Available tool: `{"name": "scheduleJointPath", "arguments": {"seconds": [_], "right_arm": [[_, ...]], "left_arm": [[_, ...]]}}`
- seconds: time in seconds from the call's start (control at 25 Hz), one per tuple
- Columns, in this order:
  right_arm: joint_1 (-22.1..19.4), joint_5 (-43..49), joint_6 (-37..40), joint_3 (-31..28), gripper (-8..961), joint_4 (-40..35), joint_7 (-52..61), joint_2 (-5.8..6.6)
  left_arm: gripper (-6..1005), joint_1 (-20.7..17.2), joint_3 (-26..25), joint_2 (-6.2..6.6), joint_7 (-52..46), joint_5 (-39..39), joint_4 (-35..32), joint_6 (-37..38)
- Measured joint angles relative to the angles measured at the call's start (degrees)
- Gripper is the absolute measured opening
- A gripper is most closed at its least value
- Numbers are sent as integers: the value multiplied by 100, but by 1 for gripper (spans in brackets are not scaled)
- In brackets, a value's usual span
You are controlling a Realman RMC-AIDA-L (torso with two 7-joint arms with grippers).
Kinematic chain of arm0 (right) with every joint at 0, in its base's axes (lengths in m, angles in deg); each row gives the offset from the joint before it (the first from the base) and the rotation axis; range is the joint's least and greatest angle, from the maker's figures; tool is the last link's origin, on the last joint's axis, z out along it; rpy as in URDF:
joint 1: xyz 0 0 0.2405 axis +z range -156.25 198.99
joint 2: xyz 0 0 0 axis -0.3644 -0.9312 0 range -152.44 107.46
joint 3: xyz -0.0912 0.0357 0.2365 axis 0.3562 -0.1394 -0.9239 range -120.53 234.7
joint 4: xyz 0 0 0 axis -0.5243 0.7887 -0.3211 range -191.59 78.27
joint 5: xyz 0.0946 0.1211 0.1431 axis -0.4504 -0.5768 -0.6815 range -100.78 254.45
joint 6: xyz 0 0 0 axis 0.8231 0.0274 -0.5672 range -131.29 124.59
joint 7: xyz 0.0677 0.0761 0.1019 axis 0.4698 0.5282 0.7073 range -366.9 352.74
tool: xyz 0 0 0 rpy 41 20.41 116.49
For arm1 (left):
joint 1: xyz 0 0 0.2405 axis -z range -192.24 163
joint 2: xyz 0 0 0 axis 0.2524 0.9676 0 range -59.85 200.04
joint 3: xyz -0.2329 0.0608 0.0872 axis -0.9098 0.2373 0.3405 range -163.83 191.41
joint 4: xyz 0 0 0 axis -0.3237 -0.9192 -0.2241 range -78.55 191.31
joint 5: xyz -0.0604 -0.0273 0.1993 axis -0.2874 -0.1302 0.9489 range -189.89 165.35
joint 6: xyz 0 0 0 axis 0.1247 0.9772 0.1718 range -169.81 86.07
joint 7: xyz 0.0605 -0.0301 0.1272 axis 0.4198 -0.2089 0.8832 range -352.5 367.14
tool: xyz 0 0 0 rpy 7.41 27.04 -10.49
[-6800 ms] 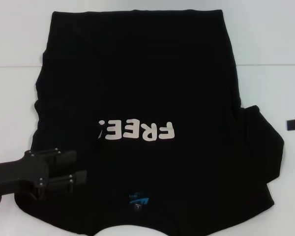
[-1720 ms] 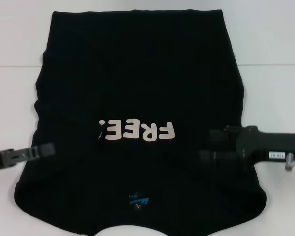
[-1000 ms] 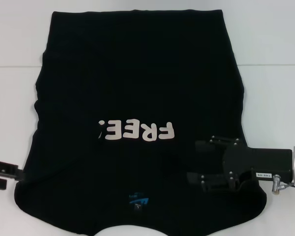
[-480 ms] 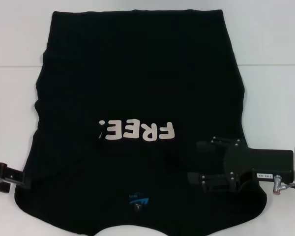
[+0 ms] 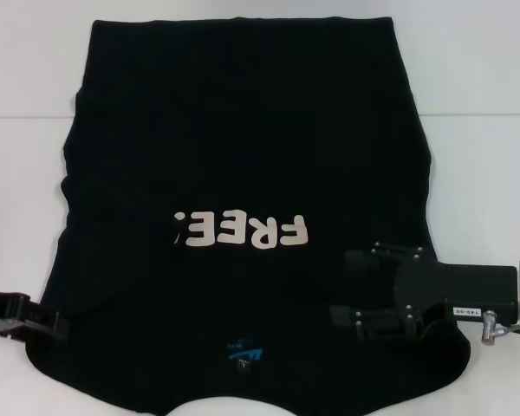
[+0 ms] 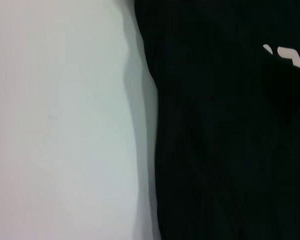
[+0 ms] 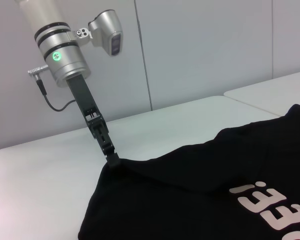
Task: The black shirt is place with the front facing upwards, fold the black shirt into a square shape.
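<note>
Now only the left gripper (image 5: 56, 325) meets the black shirt (image 5: 243, 156); the right gripper hovers above it.

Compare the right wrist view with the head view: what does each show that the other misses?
Only the right wrist view shows the left pincer from the side, its tip at the black shirt's edge, with cloth raised into a ridge there, plus that arm's silver wrist.

Only the head view shows the right pincer, over the shirt's right side near the collar end, the blue neck label and the whole shirt outline.

Both show the shirt, its FREE! lettering, the left pincer and the white table.
</note>
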Motion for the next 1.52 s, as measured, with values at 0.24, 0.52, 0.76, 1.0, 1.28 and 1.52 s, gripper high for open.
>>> {"name": "scheduleJointPath", "arguments": {"seconds": [0.24,0.52,0.76,1.0,1.28,1.52], "right_arm": [[3,1,0,-3,897,6,-2,0],[10,1,0,-18,891,9,-4,0],[17,1,0,-18,886,9,-2,0],[19,1,11,-44,881,6,136,5],[42,109,37,-61,875,-483,1813,203],[477,1265,329,-25,870,-1268,5298,839]], "left_arm": [[634,-6,301,-44,-8,102,-20,-44],[612,-52,398,-255,3,315,-423,-147],[423,-53,435,-323,88,361,-522,-177],[157,-59,479,-327,112,436,-464,-284],[35,-74,449,-278,109,430,-307,-251],[17,-89,435,-249,195,386,-294,-257]]}}
